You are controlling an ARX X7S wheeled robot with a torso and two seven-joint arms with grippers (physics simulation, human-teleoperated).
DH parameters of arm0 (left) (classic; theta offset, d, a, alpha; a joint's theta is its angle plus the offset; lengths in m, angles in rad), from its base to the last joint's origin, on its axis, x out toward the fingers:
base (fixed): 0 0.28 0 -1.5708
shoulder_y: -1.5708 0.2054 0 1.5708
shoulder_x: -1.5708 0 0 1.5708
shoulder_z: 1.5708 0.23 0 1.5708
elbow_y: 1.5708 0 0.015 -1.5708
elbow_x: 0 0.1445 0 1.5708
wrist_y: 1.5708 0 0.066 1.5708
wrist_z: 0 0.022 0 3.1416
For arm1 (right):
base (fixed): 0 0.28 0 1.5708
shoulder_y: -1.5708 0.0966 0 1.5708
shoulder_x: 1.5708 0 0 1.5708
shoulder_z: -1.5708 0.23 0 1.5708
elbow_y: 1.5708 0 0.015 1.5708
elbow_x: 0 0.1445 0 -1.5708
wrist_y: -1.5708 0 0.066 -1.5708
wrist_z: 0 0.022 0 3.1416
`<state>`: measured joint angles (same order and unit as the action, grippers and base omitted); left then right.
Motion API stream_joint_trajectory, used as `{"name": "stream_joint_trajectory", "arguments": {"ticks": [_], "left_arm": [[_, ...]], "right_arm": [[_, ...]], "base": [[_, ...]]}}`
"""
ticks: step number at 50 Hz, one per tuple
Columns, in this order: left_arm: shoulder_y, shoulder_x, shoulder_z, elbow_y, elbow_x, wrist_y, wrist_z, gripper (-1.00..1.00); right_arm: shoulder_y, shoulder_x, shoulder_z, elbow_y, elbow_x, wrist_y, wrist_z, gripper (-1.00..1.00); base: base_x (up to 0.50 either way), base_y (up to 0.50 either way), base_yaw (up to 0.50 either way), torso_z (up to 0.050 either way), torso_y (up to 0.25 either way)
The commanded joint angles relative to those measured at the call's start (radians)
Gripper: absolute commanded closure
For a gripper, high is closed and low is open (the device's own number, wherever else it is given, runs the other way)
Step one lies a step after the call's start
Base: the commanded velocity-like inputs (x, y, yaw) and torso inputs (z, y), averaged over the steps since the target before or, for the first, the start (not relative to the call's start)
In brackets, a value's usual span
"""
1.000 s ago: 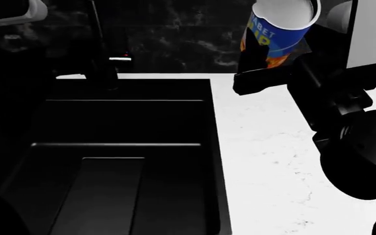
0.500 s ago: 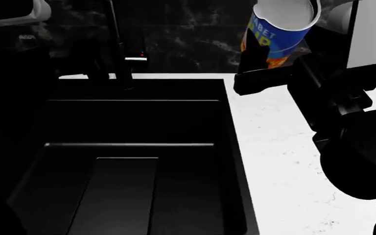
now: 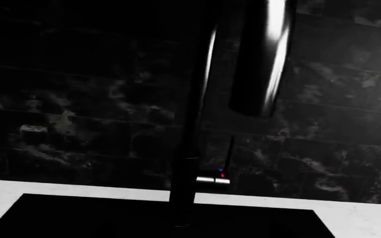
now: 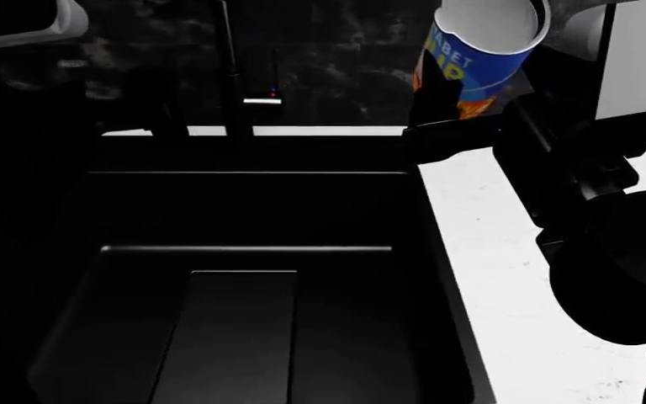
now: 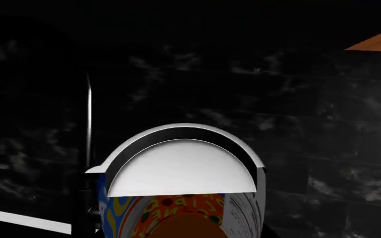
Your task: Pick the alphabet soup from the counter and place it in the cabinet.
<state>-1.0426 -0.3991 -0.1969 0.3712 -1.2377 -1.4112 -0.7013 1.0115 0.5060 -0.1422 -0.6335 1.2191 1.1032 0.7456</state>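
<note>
The alphabet soup [image 4: 474, 55] is a blue can with yellow letters and a pale lid. It hangs tilted, high above the counter [image 4: 525, 286], near the sink's right rim. My right gripper [image 4: 471, 99] is shut on its lower part, and a black finger [image 4: 449, 139] shows under it. The right wrist view shows the alphabet soup [image 5: 180, 198] close up, lid towards the camera. My left arm [image 4: 37, 23] is a dark shape at the head view's left, its fingers lost in black. The cabinet is out of view but for a corner.
A black sink basin [image 4: 245, 210] fills the middle of the head view, with a dark faucet [image 4: 233, 76] behind it, and the faucet [image 3: 194, 148] also stands before the left wrist. A black marbled wall [image 4: 335, 50] runs behind. An orange-brown corner [image 5: 379, 42] juts in above the can.
In the head view the sink, faucet and counter edge have slid to the right. The can and my right gripper keep the same place in that view.
</note>
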Motion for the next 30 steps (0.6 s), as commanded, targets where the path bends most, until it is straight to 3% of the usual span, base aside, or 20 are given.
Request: {"name": "stream_joint_trajectory", "arguments": {"ticks": [1,30], "left_arm": [[0.002,-0.006,0.009,-0.003,-0.014,0.01,-0.009,-1.0],[0.002,-0.016,0.029,-0.009,-0.045,0.032,-0.034,-1.0]], "right_arm": [[0.008,0.002,0.006,-0.008,-0.017,0.003,-0.007,1.0],[-0.016,0.011,-0.002,-0.008,-0.029,-0.027,-0.019,1.0]], "base": [[0.0,0.25,0.0,0.0,0.0],[0.0,0.25,0.0,0.0,0.001]]}}
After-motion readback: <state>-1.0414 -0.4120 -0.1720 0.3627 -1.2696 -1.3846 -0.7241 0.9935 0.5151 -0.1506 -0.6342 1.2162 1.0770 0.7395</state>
